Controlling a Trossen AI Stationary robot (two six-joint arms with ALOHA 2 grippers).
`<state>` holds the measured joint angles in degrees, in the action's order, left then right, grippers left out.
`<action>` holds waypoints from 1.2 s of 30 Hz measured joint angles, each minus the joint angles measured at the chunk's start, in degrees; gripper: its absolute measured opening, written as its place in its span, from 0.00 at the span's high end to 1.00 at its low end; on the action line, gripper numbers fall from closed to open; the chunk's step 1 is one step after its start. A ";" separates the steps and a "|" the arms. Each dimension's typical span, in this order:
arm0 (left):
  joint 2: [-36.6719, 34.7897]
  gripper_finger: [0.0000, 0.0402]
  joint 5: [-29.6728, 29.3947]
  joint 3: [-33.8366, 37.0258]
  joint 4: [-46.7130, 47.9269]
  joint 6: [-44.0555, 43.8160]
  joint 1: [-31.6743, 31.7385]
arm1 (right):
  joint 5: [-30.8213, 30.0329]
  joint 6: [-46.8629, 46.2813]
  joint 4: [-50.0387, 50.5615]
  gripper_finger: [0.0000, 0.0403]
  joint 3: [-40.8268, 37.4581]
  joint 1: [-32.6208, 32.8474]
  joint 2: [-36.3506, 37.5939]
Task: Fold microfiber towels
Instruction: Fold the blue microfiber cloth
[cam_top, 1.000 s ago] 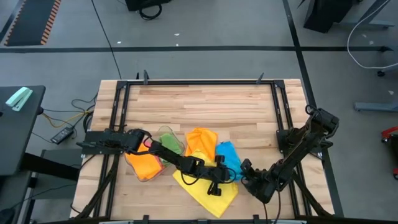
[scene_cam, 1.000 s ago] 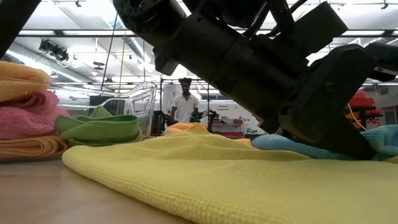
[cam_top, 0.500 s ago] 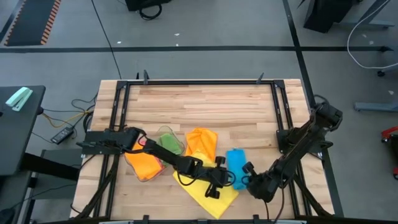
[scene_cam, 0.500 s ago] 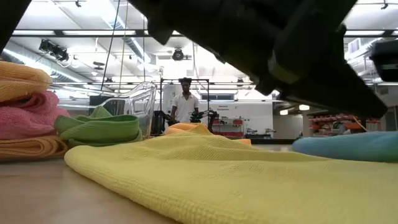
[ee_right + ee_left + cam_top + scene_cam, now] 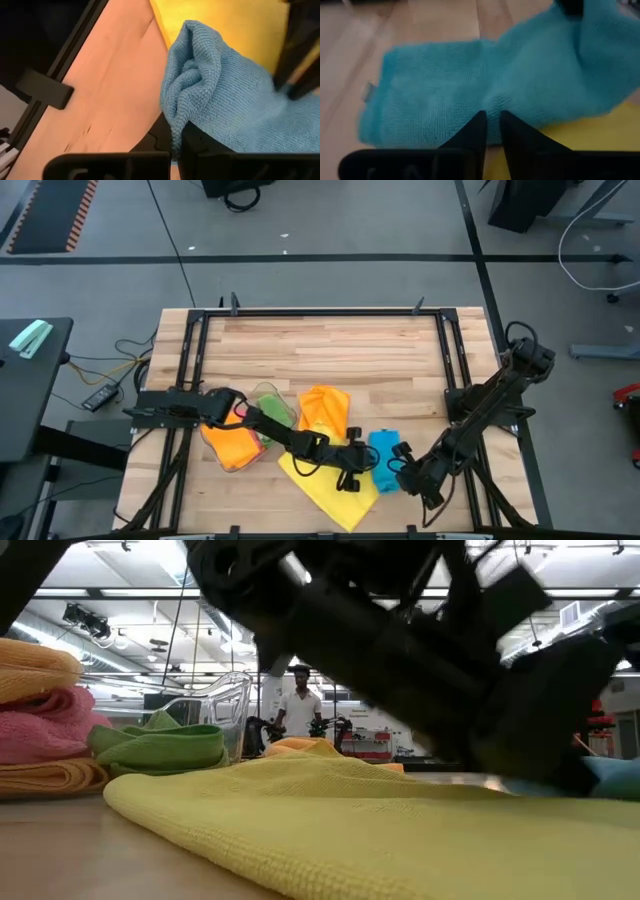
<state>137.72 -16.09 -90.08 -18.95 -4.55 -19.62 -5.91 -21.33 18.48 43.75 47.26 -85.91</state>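
A blue towel [image 5: 383, 450] lies crumpled near the table's front, partly on a spread yellow towel [image 5: 325, 488]. My left gripper [image 5: 358, 476] reaches in low from the left. Its fingers [image 5: 480, 127] are nearly together at the blue towel's [image 5: 470, 85] edge. My right gripper [image 5: 402, 471] comes from the right and is shut on the blue towel's [image 5: 225, 100] other side. An orange towel [image 5: 322, 412] lies farther back. My left gripper has its fingertips on the blue towel's near edge [image 5: 492, 107], with only a narrow slit between them. They come in slanting low from the table's left. That part of the towel lies on the table and the yellow towel [image 5: 600, 135]. My right gripper pinches a bunched fold of several layers at the blue towel's edge [image 5: 175, 117], slanting down from above. The held fold stands up off the wood. The rest of the towel trails onto the yellow towel [image 5: 225, 20].
At the left stands a stack of folded orange and pink towels [image 5: 232, 445]. Beside it a clear tray [image 5: 225, 705] has a folded green towel [image 5: 160, 745] in front. Black frame rails [image 5: 455, 370] run along the table's sides. A person [image 5: 298, 705] stands far behind.
My right gripper has rolled and risen with the blue towel. The towel was stretched out toward the orange towel and has drawn together into a shorter heap nearer the table's front right. The yellow towel has stayed put.
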 joint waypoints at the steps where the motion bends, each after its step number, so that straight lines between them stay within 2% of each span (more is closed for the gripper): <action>1: 0.33 0.85 -0.01 0.11 0.43 -0.33 -0.02 | 0.65 -0.08 -0.02 0.98 0.00 -0.49 0.00; 11: 0.99 0.91 0.05 -0.02 0.47 2.17 -0.61 | 2.05 -0.54 4.77 0.97 0.00 -7.56 0.58; 21: 1.04 0.91 0.05 -0.07 1.43 5.18 -0.79 | -0.56 1.78 10.38 0.96 -0.02 -13.18 9.33; 26: 1.10 0.93 0.10 -0.02 1.32 5.24 -0.81 | -1.53 2.43 11.19 0.96 -0.04 -16.70 7.53; 36: 1.15 0.91 0.03 0.00 1.43 5.22 -1.07 | -1.46 2.00 9.40 0.96 -2.95 -21.70 4.37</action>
<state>138.87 -16.05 -90.08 -17.52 0.67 -20.69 -7.37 -19.33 27.88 40.80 25.56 -81.54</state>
